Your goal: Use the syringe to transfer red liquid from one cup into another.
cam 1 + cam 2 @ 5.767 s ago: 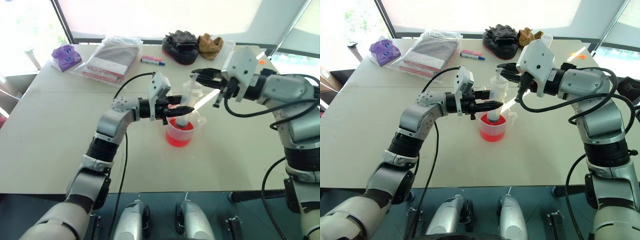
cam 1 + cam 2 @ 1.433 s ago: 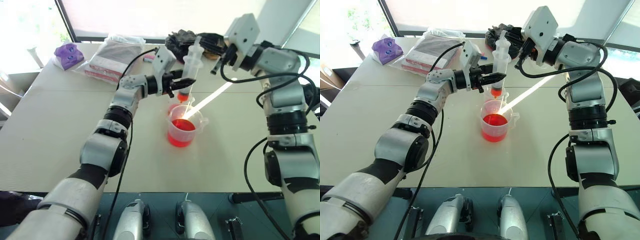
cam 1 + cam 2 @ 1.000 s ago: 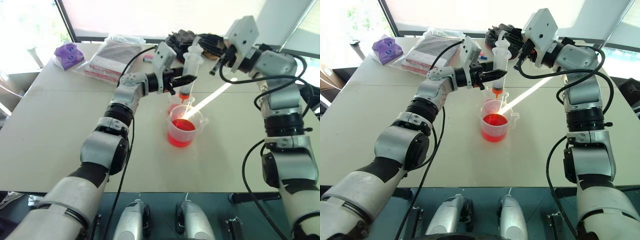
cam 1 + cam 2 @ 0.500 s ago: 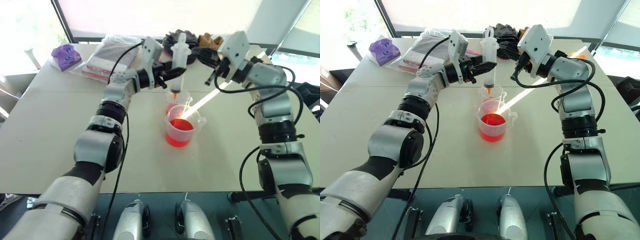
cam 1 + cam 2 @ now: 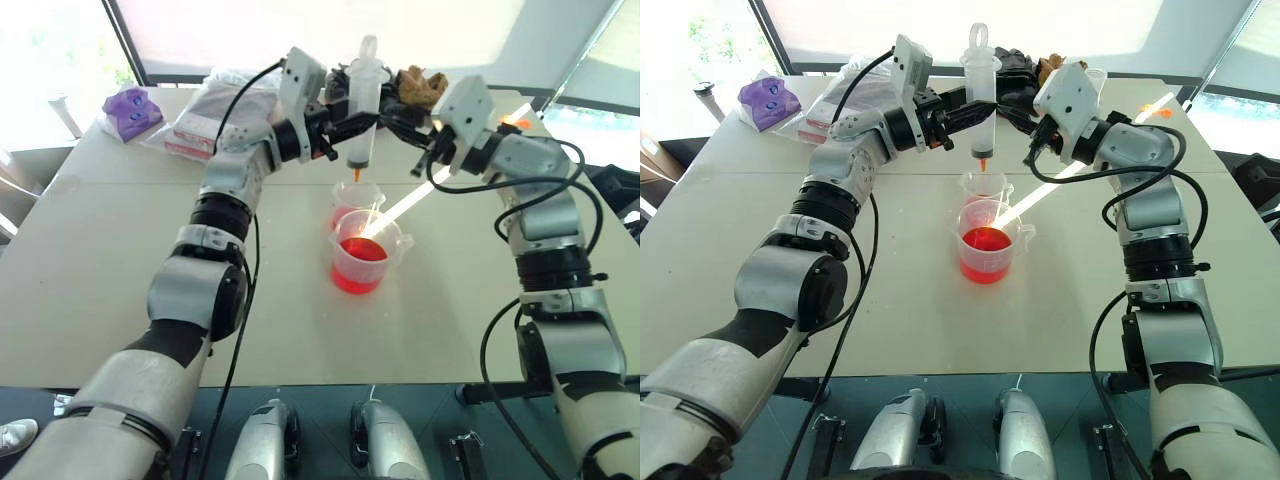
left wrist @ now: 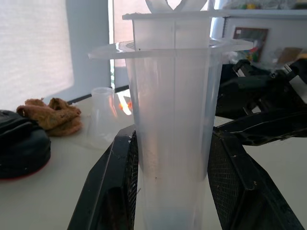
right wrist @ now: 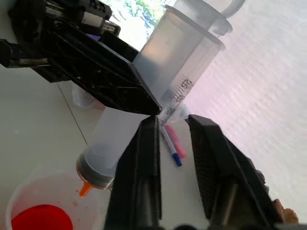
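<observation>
My left gripper (image 5: 343, 126) is shut on the barrel of the syringe (image 5: 362, 105) and holds it upright. Its white plunger is pushed in, and the dark seal (image 7: 96, 168) sits just above the orange tip (image 5: 356, 176). The tip hangs above the smaller clear cup (image 5: 356, 196). Just in front of that cup stands the spouted beaker (image 5: 362, 265) with red liquid (image 5: 360, 252) in it. My right gripper (image 7: 172, 122) reaches in from the right, level with the barrel. Its fingers are open, with nothing between them.
At the table's far edge lie black gloves (image 5: 385, 85), a brown cloth (image 5: 420, 88), a bagged package (image 5: 215, 115), a purple object (image 5: 132, 110) and a marker pen (image 7: 171, 148). A clear tumbler (image 5: 1095, 78) stands at the back right. The table (image 5: 110, 260) is bare in front and to the left.
My left gripper has lifted the syringe, so its tip is now higher above the smaller cup. My right gripper has sunk a little, and its fingers have parted.
</observation>
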Controlling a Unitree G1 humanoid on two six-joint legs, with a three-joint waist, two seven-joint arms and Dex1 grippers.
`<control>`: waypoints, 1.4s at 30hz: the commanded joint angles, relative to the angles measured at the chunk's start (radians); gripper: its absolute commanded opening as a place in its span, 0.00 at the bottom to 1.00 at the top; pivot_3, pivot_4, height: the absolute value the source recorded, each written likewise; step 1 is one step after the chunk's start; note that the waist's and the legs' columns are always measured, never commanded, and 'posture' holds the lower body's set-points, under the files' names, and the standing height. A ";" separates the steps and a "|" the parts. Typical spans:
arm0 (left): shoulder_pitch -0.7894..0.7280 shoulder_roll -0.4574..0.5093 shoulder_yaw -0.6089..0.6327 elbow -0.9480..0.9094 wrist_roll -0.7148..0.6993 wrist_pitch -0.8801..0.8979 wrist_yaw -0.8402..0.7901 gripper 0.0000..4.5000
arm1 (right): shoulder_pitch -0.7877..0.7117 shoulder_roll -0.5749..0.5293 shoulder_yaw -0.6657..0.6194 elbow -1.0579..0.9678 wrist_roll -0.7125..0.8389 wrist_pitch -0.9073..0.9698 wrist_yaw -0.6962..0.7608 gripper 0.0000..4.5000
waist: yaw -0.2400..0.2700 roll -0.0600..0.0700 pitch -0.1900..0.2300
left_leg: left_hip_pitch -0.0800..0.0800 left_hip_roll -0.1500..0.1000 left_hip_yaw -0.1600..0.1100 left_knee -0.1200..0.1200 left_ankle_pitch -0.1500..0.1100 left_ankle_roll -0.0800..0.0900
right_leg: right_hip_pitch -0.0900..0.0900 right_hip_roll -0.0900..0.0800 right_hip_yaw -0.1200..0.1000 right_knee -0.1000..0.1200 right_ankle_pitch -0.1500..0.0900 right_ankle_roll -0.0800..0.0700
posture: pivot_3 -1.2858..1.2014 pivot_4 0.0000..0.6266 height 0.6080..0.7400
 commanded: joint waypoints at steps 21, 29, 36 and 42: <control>-0.045 0.304 0.018 -0.330 -0.069 1.169 0.370 0.35 | 0.221 -0.244 -0.229 -0.405 0.300 0.453 0.047 0.86 | 0.000 0.000 0.000 | 0.001 0.000 -0.001 -0.001 0.000 0.000 | 0.001 0.000 0.000 0.001 -0.001 0.001 | 0.52 0.24 1.00; 0.290 0.281 0.087 -0.649 -0.180 1.496 0.557 0.35 | 0.320 -0.339 -0.283 -0.633 0.615 0.828 0.161 0.86 | -0.001 -0.002 0.002 | 0.001 0.001 -0.003 -0.001 0.002 -0.004 | -0.001 0.000 0.001 0.002 -0.001 0.001 | 0.52 0.24 1.00; 0.411 0.294 0.047 -0.745 -0.374 1.496 0.689 0.35 | 0.376 -0.429 -0.260 -0.735 0.764 0.997 0.231 0.86 | 0.004 -0.002 0.001 | 0.002 0.000 -0.005 -0.001 0.000 -0.008 | 0.001 -0.007 0.001 0.002 0.000 -0.001 | 0.52 0.24 1.00; 0.415 0.286 0.039 -0.712 -0.471 1.496 0.786 0.35 | 0.377 -0.399 -0.238 -0.761 0.790 1.004 0.192 0.86 | 0.001 -0.001 0.000 | 0.002 -0.001 -0.005 -0.004 0.000 -0.009 | -0.001 -0.010 0.001 0.002 0.000 -0.001 | 0.52 0.24 1.00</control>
